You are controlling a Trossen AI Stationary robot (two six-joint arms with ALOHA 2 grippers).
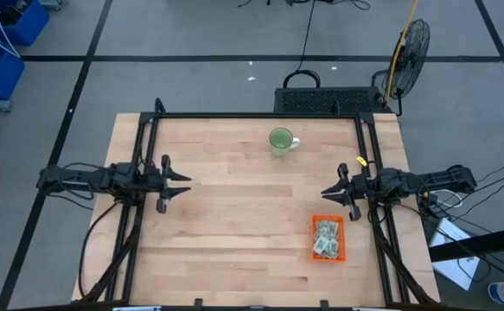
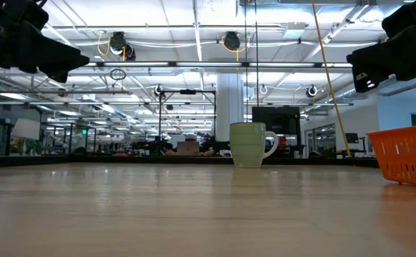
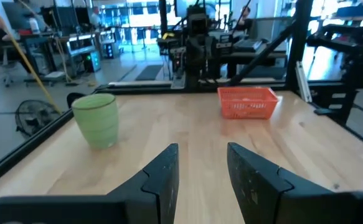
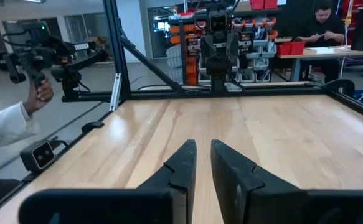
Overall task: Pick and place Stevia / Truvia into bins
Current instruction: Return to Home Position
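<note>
Pale green and white Stevia / Truvia sachets (image 1: 325,237) lie flat in a small orange bin (image 1: 328,238) near the table's right front; the bin (image 3: 248,102) also shows in the left wrist view. My left gripper (image 1: 188,185) hovers open over the table's left side, pointing level toward the right, with nothing between its fingers (image 3: 203,152). My right gripper (image 1: 323,192) hovers at the right side, just behind the bin, pointing left. Its fingers (image 4: 203,146) stand a narrow gap apart and hold nothing.
A green mug (image 1: 280,140) stands upright near the table's far edge, middle. A black frame (image 1: 260,115) runs along the far edge and both sides. Beyond the table's edge a person's hand (image 4: 35,93) holds a dark device. Bare wood (image 1: 252,216) lies between the arms.
</note>
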